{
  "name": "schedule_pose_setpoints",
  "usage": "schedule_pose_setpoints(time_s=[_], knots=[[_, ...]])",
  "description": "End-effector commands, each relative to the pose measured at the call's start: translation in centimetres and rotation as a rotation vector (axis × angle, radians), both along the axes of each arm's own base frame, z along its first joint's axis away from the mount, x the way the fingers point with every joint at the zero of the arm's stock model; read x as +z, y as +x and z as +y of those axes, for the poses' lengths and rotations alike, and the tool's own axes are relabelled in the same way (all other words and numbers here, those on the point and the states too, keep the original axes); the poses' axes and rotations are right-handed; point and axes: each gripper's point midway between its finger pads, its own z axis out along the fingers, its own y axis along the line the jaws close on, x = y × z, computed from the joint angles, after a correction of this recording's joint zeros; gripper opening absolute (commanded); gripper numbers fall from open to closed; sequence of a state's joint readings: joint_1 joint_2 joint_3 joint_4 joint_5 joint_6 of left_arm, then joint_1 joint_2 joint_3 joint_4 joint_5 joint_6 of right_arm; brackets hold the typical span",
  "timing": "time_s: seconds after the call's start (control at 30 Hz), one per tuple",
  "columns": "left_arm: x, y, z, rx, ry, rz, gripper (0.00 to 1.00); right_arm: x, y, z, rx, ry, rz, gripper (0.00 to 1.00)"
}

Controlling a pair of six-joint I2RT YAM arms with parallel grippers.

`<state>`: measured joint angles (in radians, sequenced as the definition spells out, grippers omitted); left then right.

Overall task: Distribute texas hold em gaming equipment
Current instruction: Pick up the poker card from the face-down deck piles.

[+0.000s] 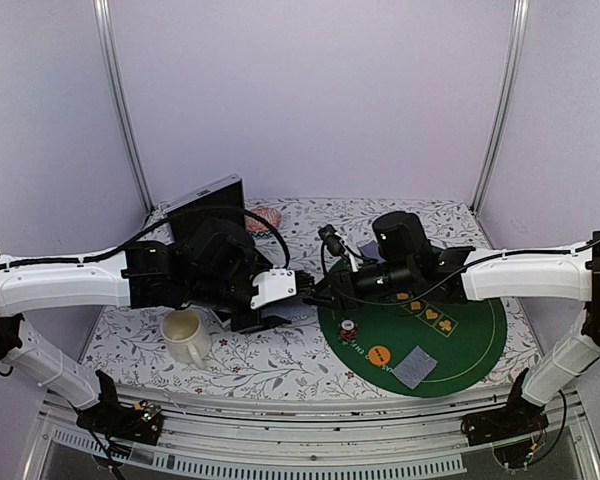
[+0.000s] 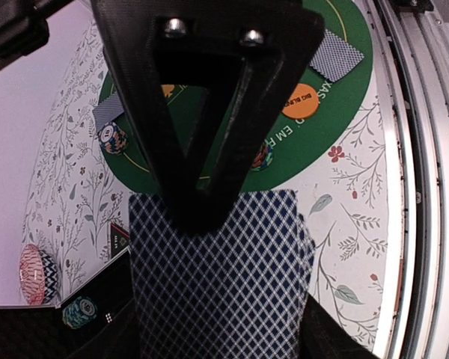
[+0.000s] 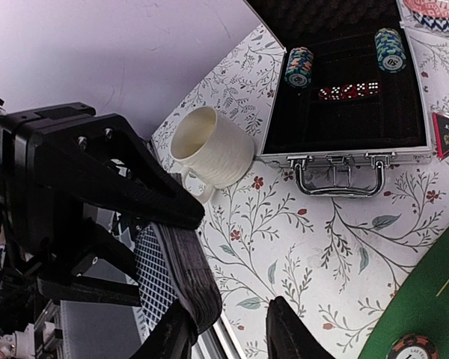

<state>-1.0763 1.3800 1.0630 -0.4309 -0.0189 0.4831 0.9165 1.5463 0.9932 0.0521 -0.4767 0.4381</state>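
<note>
Floral worktop (image 1: pixel 280 365) with green poker mat (image 1: pixel 470 340). Left gripper (image 3: pixel 165 258), clamped on the deck of playing cards (image 2: pixel 217 284), presents it beside the mat's edge. Right gripper (image 3: pixel 224 329), jaws apart and empty, faces it, probably to draw cards for dealing.

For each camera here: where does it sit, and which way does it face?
Top external: above, behind the bases; faces the table; both arms show.
Left wrist: looks down past the right gripper's finger at the deck and green mat.
Right wrist: faces the left gripper, mug, case; own fingertips show.
Both wrist views share the deck.
</note>
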Motion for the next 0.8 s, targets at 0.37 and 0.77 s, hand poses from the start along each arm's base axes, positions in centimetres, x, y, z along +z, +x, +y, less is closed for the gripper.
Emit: schedule_pose_setpoints(time_s=[0.37, 0.77], knots=[[0.8, -0.2, 0.0, -0.008, -0.027, -0.038, 0.6, 4.1, -1.3, -0.3, 0.047, 0.057, -0.049, 0.03], [1.0, -0.2, 0.0, -0.01, -0.031, -0.042, 0.6, 3.0, -0.8, 0.2, 0.036, 0.044, -0.024, 0.3]])
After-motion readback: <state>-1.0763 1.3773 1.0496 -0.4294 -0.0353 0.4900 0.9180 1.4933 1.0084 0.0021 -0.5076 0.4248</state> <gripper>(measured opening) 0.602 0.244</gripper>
